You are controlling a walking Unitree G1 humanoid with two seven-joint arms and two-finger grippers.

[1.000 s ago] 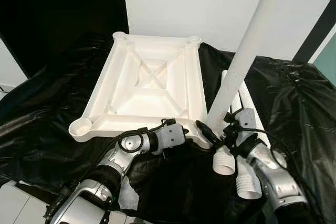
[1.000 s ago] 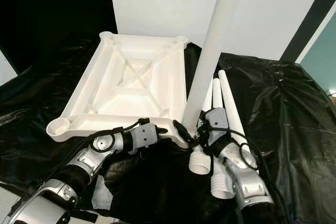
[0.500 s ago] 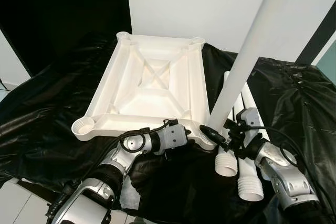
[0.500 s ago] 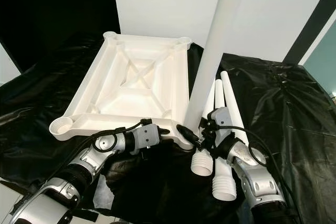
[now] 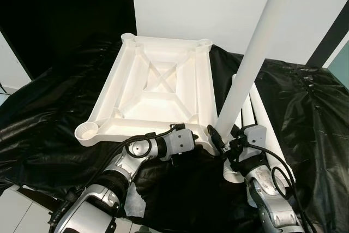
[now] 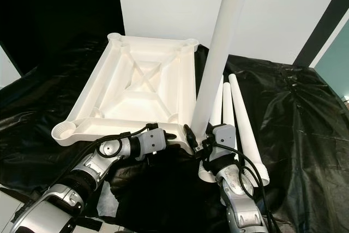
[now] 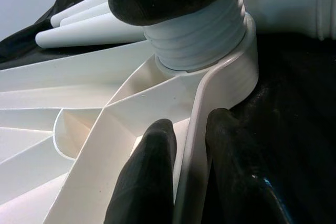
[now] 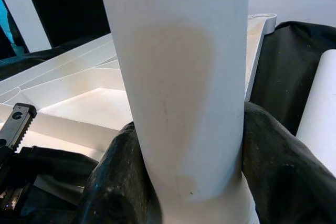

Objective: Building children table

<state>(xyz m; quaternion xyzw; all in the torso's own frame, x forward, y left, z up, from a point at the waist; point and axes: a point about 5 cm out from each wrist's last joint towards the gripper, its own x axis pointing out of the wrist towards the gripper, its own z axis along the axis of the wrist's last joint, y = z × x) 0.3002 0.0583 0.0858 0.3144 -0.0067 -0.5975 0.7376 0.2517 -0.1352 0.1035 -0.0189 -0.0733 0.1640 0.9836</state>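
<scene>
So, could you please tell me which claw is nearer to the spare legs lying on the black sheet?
Right. The right claw, gripping the upright leg, sits just beside the spare legs. The left claw pinches the tabletop rim, farther from them.

Both head eyes look forward and down over the upturned white tabletop [image 5: 158,88]. Each wrist camera sits very close at its near corner socket [image 7: 231,72], both sharing the upright leg [image 8: 178,87].

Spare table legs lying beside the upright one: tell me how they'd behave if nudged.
The spare table legs look round and tapered, so they would probably roll, curving toward the thin end. The crinkled black plastic sheet may slow them. They appear to be rigid, hollow plastic, likely light.
</scene>
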